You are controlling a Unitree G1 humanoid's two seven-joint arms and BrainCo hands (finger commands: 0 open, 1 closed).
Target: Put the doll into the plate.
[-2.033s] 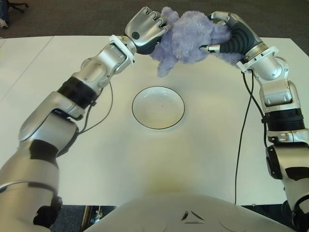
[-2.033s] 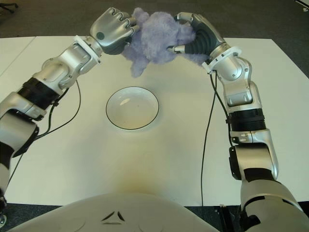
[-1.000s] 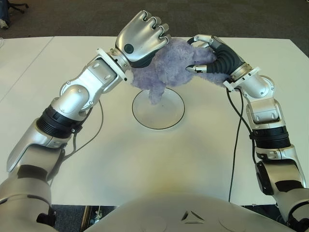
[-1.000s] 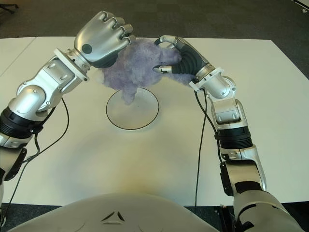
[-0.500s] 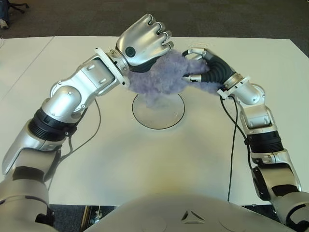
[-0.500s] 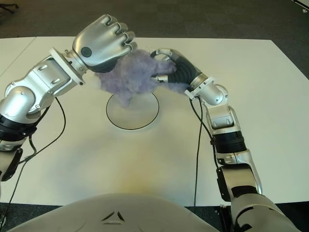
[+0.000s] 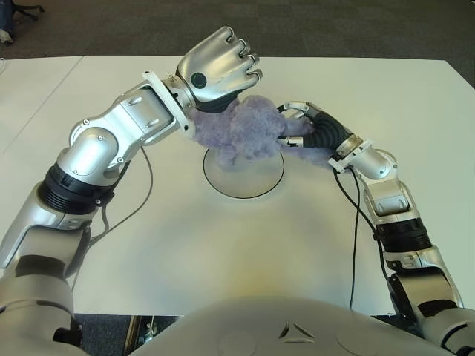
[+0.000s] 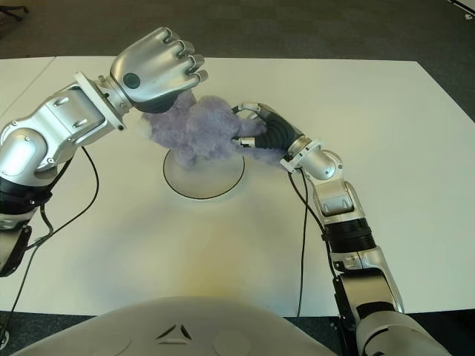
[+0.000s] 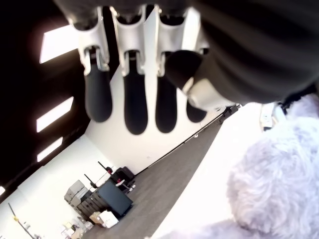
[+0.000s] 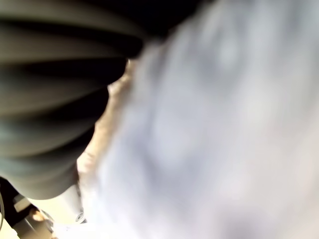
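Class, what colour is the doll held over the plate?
The doll is a fluffy pale purple, lavender; the left eye view shows it best.

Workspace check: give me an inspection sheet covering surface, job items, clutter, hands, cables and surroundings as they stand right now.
Surface: white table, bare around the plate.
Job's things: purple doll held at the far rim of the white plate, lower part hanging over it; contact with the plate cannot be told.
Clutter: nothing seen.
Hands: right hand grips the doll's right side; left hand is above the doll's left side, fingers curled and holding nothing in its wrist view.
Cables: black cable along the right arm; another loops under the left arm.
Surroundings: dark carpet beyond the table.
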